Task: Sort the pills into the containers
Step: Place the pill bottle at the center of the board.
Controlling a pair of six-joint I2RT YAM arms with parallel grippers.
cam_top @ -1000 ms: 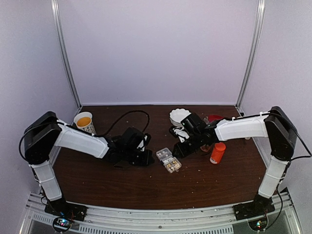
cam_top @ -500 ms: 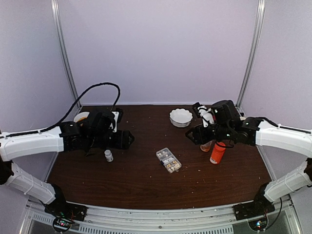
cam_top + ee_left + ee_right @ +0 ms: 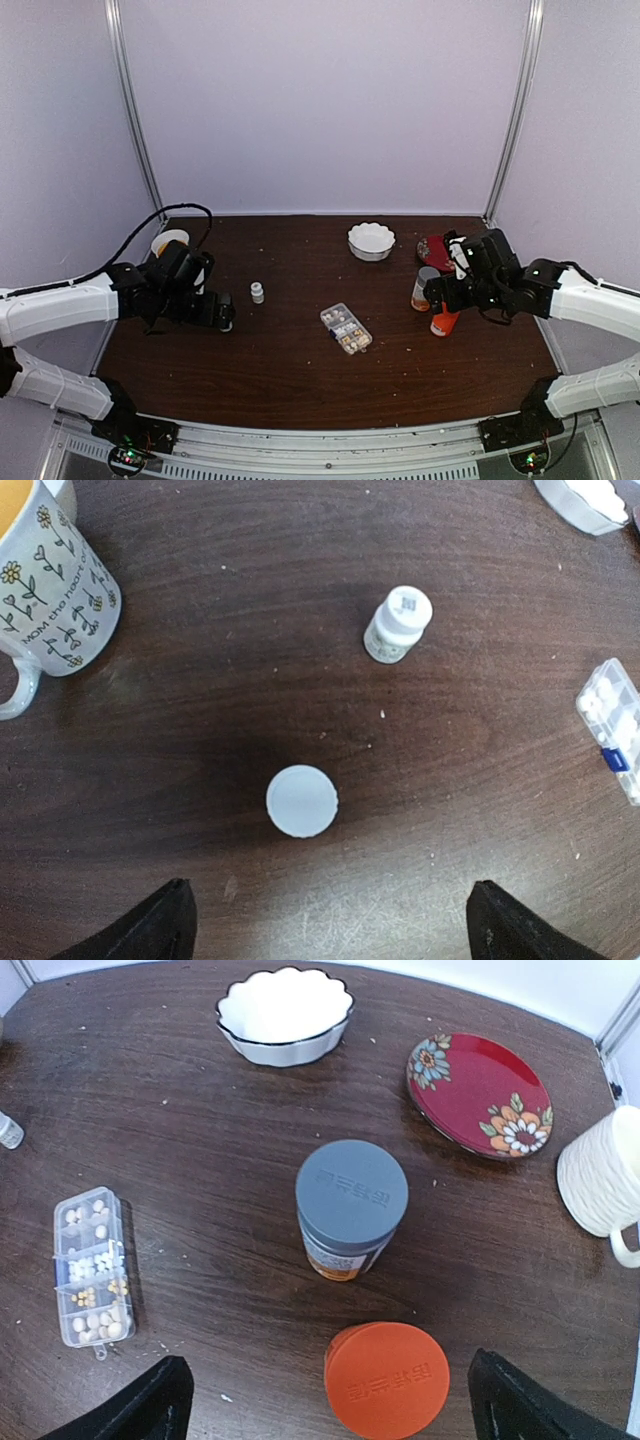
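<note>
From above, the small clear plastic compartmented organizer box [image 3: 346,328] sat mid-table, well apart from the left gripper [image 3: 218,311] and the right gripper [image 3: 440,292].

Left wrist: jaws spread, empty, above a round white cap [image 3: 302,801].

Right wrist: jaws spread, empty; tiny whitish pills [image 3: 95,1260] lay in the box's compartments.

Sorting looked paused between grasps; the next move calls for choosing a bottle.

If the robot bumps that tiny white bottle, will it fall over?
Probably. The bottle stands upright and looks taller than wide, so a nudge could tip it. It is round, so once down it may roll. It looks small, so likely light.
</note>
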